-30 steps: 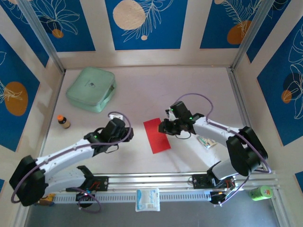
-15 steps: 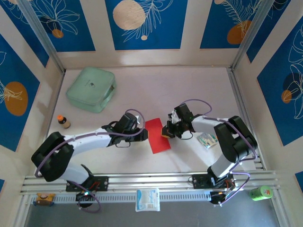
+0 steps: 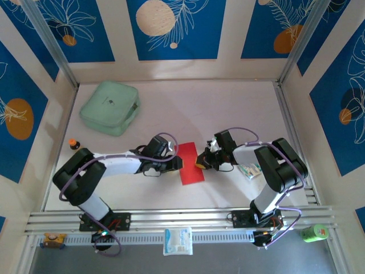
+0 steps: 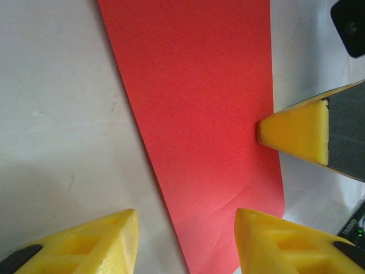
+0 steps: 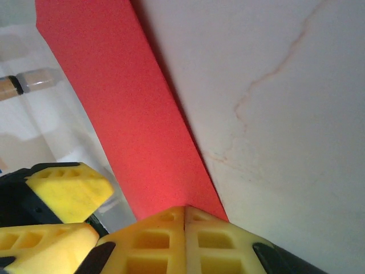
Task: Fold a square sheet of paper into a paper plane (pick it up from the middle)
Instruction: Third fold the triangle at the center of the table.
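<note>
The right gripper (image 5: 184, 210), fingers pressed together, touches the red square sheet of paper (image 5: 131, 114); the left gripper (image 5: 104, 211) sits beside it on the table (image 5: 274, 142).

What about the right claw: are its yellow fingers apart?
No, the right claw has its fingers pressed together, pinching the red paper sheet at its edge.

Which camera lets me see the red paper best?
The top external view. There the red paper shows nearly whole, corners included, so you can tell its shape. The left wrist view shows a big close-up of the paper, cut off at the picture's edges. The right wrist view shows a slanted strip of it.
</note>
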You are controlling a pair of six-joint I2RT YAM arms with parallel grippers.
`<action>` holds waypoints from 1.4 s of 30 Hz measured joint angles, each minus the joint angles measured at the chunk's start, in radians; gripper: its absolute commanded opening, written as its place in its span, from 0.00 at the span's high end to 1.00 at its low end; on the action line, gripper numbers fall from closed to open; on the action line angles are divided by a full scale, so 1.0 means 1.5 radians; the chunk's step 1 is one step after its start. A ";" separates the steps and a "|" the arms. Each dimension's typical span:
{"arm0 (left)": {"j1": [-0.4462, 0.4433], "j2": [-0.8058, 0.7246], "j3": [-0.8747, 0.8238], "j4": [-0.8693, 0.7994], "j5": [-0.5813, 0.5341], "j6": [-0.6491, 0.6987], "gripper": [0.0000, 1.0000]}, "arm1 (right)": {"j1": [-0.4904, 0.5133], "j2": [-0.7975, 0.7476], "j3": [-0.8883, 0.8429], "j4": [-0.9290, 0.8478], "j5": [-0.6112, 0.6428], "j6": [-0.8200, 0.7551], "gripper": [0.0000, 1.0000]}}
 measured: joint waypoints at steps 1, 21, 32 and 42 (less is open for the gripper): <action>0.001 0.005 0.001 0.005 0.004 -0.003 0.54 | 0.000 -0.002 -0.002 0.004 0.002 0.006 0.97; 0.011 0.046 0.002 0.055 0.044 -0.050 0.68 | 0.008 -0.007 -0.006 0.012 0.021 0.039 0.99; 0.011 0.057 0.002 0.096 0.054 -0.057 0.71 | 0.010 -0.009 -0.007 0.013 0.025 0.039 0.99; 0.012 0.037 -0.005 0.092 0.042 -0.057 0.93 | 0.024 -0.031 -0.018 0.007 0.046 0.028 0.89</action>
